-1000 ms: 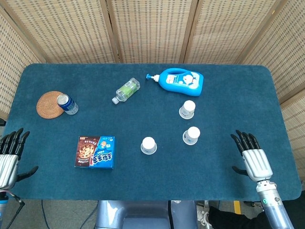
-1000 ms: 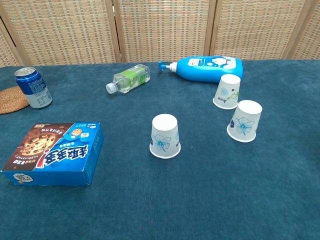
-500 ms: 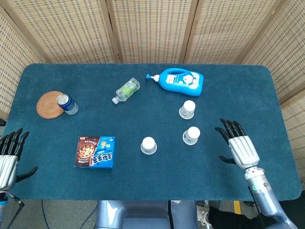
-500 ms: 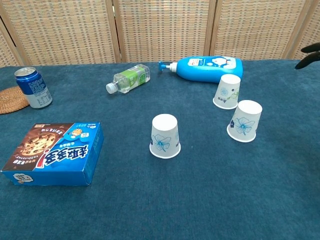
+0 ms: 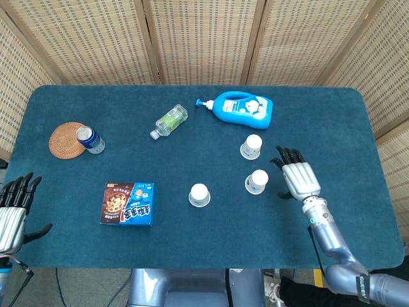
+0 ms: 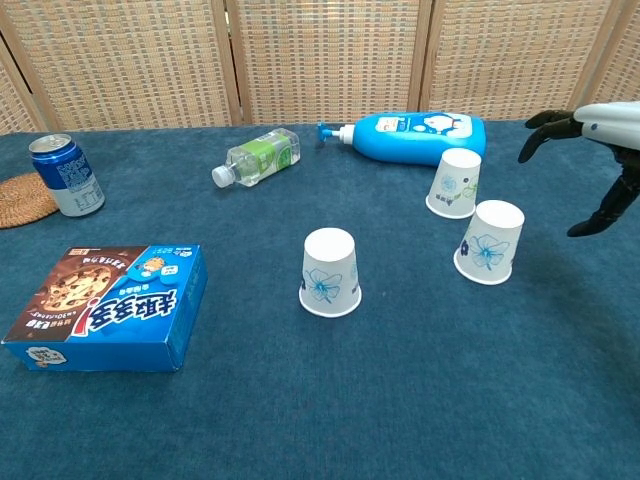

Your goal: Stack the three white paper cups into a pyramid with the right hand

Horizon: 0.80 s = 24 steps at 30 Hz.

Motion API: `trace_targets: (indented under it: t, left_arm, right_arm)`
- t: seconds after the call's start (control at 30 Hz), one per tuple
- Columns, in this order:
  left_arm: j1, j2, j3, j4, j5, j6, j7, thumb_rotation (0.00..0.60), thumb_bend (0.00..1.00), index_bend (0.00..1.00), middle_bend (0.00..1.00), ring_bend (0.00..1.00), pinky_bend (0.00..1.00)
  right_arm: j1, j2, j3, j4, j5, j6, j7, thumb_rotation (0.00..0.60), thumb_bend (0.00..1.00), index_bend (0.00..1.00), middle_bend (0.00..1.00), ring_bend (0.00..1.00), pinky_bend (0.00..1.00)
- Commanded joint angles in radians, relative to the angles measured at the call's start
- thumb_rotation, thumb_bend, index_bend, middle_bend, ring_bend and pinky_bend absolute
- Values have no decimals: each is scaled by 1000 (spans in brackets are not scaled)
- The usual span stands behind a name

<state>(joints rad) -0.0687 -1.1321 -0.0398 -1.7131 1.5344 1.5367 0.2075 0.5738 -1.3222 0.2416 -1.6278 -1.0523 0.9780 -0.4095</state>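
Three white paper cups stood upside down on the blue table, none stacked: one (image 5: 199,195) near the middle of the front half, one (image 5: 257,181) to its right, and one (image 5: 251,146) behind that, just in front of the blue pump bottle (image 5: 241,109) lying near the back edge. The right hand (image 5: 299,177) hovered just beside the right front cup, palm down, fingers spread and holding nothing — apart from the cup, not touching it. Its forearm ran back toward the front right corner. In the chest view that hand (image 6: 590,160) showed at the right edge, dark fingertips (image 6: 535,135) curved downward. The left hand (image 5: 13,211) sat off the front left corner, fingers splayed, empty — well apart from the cookie box (image 5: 127,204).
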Motion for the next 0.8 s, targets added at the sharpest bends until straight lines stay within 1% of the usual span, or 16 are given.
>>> trace_targets:
  t: [0.03, 0.3, 0.5, 0.6, 0.8]
  left_arm:
    - [-2, -1, -1, 2, -4, -5, -1, 600, 133, 0, 0, 0, 53]
    - [-6, -5, 0, 7, -7, -13, -1, 600, 133, 0, 0, 0, 53]
    - [-8, -7, 2, 9, -9, -19, 0, 600, 133, 0, 0, 0, 52]
    - [-11, -10, 2, 11, -11, -26, 4, 600, 132, 0, 0, 0, 53]
    - [-15, -15, 0, 16, -22, -35, 6, 600, 133, 0, 0, 0, 52]
  right_arm:
    - [30, -26, 1, 26, 41, -20, -30, 600, 145, 265, 0, 0, 120]
    - [69, -76, -17, 87, 100, -46, -41, 600, 146, 277, 0, 0, 120]
    - [84, -100, -27, 120, 110, -58, -34, 600, 145, 287, 0, 0, 120]
    - [101, -128, -27, 161, 120, -75, -22, 600, 146, 297, 0, 0, 120]
    - [118, -163, -35, 206, 126, -86, -10, 600, 149, 342, 0, 0, 120]
